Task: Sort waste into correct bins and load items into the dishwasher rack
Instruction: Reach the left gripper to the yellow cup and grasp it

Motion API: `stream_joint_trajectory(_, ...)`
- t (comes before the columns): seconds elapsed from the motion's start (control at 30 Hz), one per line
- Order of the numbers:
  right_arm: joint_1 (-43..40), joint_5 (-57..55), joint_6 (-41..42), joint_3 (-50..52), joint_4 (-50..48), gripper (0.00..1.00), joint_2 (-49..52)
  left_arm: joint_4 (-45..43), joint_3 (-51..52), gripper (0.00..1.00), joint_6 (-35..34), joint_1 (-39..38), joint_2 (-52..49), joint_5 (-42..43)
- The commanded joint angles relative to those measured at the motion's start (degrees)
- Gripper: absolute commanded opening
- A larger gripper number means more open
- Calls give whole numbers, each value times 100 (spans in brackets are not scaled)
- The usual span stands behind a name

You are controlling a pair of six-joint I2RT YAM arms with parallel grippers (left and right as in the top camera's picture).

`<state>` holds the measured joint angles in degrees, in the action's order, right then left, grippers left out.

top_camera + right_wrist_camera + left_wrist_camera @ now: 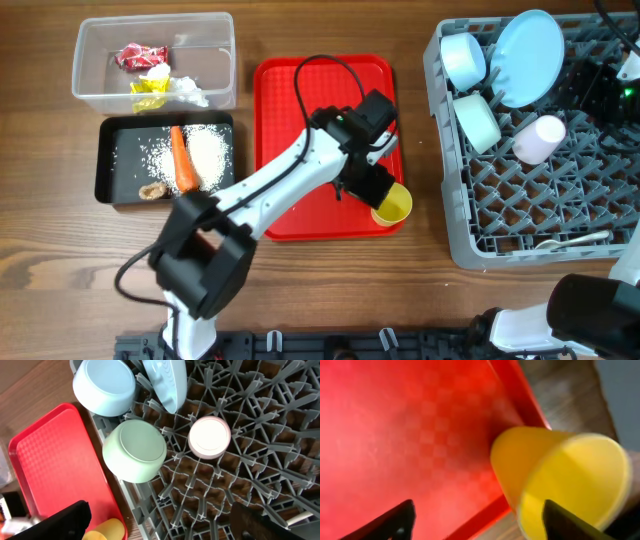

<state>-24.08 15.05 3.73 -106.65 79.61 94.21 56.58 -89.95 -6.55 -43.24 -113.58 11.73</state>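
A yellow cup stands upright at the front right corner of the red tray. My left gripper is open right at it, one finger across the cup's mouth. The grey dishwasher rack holds two bowls, a light-blue plate and a pink cup upside down. Over the rack my right gripper is open with nothing in it.
A clear tub at the back left holds red and yellow wrappers and tissue. The black tray in front of it holds rice, a carrot and a brown lump. A white utensil lies in the rack's front.
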Motion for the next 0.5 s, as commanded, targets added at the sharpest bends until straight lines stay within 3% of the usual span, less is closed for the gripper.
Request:
stream_joint_trajectory(0.0, 13, 111, -103, 22, 17, 91, 55, -164, -26, 73, -280, -4, -269, -192)
stream_joint_trajectory(0.07, 13, 111, -103, 22, 17, 91, 55, -219, -26, 57, -319, -4, -282, -234)
stream_joint_trajectory(0.17, 13, 114, -96, 22, 26, 91, 55, -299, -26, 4, -337, -4, -282, -245)
stream_joint_trajectory(0.33, 15, 245, -81, 22, 195, 91, 55, -289, -59, 4, -1113, 155, -59, -192)
stream_joint_trajectory(0.47, 212, 922, -518, 22, 337, 91, 55, -361, -151, 4, -1193, 730, 505, 713)
